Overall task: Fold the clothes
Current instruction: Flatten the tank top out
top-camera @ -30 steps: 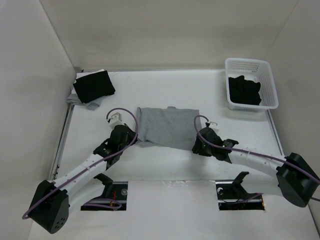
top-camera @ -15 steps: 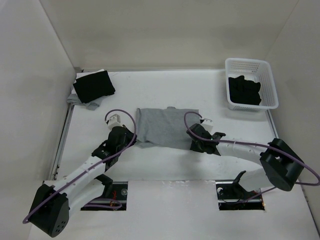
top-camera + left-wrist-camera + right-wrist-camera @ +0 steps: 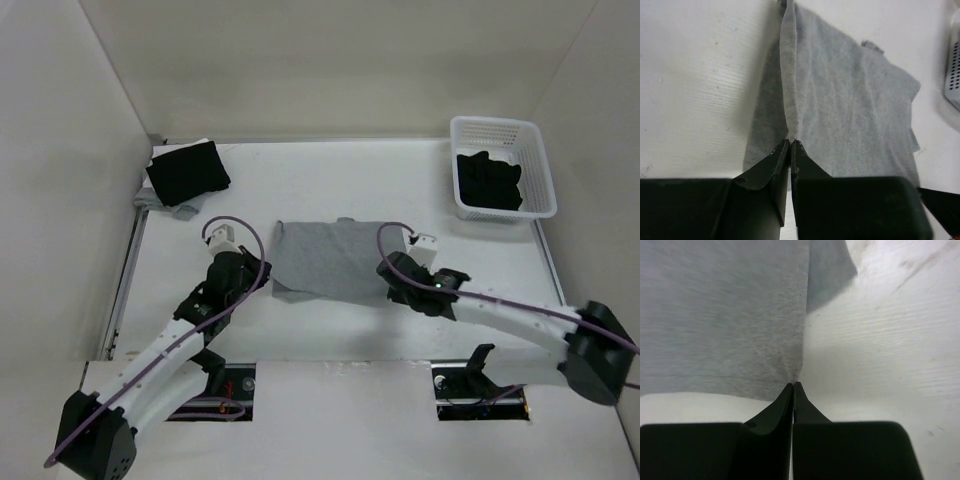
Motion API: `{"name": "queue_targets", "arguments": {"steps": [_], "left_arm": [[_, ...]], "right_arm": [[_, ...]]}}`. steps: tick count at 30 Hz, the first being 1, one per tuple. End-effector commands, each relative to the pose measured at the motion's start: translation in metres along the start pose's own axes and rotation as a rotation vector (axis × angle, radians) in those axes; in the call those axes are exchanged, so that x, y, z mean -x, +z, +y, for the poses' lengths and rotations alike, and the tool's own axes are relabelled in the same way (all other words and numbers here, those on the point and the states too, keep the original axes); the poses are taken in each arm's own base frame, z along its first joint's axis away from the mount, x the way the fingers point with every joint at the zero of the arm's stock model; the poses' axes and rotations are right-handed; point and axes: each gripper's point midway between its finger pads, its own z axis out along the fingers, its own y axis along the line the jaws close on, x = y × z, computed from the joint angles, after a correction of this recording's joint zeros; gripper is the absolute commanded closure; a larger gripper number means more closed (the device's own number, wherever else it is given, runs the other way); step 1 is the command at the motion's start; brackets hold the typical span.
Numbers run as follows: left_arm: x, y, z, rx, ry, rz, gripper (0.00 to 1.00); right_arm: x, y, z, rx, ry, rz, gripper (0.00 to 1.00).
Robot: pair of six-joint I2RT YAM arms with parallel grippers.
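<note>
At the near middle of the worktop (image 3: 320, 180), the left gripper (image 3: 790, 141) has its jaws pressed together on the left edge of the grey shirt (image 3: 850, 105), and a thin ridge of cloth rises from the tips away across the fabric. The right gripper (image 3: 793, 385) is likewise clamped, its tips meeting on the shirt's right edge near the near corner, where the cloth puckers into them. Seen from above, the shirt (image 3: 332, 258) lies mostly flat as a rough rectangle between the two grippers, the left gripper (image 3: 262, 274) at its left side and the right gripper (image 3: 392, 283) at its right, with both arms reaching in from the near edge. At the far left corner lies a folded black garment (image 3: 187, 170) on top of a paler piece of cloth. At the far right corner stands a white lattice basket (image 3: 500, 124) with more black clothes (image 3: 488, 180) inside it.
</note>
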Motion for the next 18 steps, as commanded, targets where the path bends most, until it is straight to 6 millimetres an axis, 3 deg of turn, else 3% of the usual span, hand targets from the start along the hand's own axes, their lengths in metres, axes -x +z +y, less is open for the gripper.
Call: {"name": "queue_targets", "arguments": {"steps": [1,3,5,9,11,14,18], "left_arm": [[0.070,-0.036,-0.064,-0.178,-0.018,-0.166,0.98],[0.108,-0.069,-0.093,-0.256,-0.030,-0.260,0.98],[0.152,-0.115,-0.123,-0.347,-0.056,-0.380,0.98],[0.226,-0.213,-0.155,-0.486,-0.113,-0.617,0.98],[0.254,-0.257,-0.162,-0.529,-0.133,-0.716,0.98],[0.281,-0.308,-0.170,-0.590,-0.150,-0.814,0.98],[0.297,-0.331,-0.179,-0.616,-0.161,-0.857,0.98]], "right_arm": [[0.081,-0.079,0.010,0.107,0.058,-0.272,1.00],[0.130,-0.145,0.007,0.199,0.097,-0.422,1.00],[0.171,-0.215,-0.003,0.297,0.139,-0.546,1.00],[0.223,-0.328,-0.009,0.521,0.168,-0.675,1.00],[0.241,-0.368,-0.005,0.602,0.163,-0.706,1.00],[0.258,-0.405,0.006,0.646,0.127,-0.737,1.00],[0.274,-0.438,0.018,0.676,0.089,-0.775,1.00]]}}
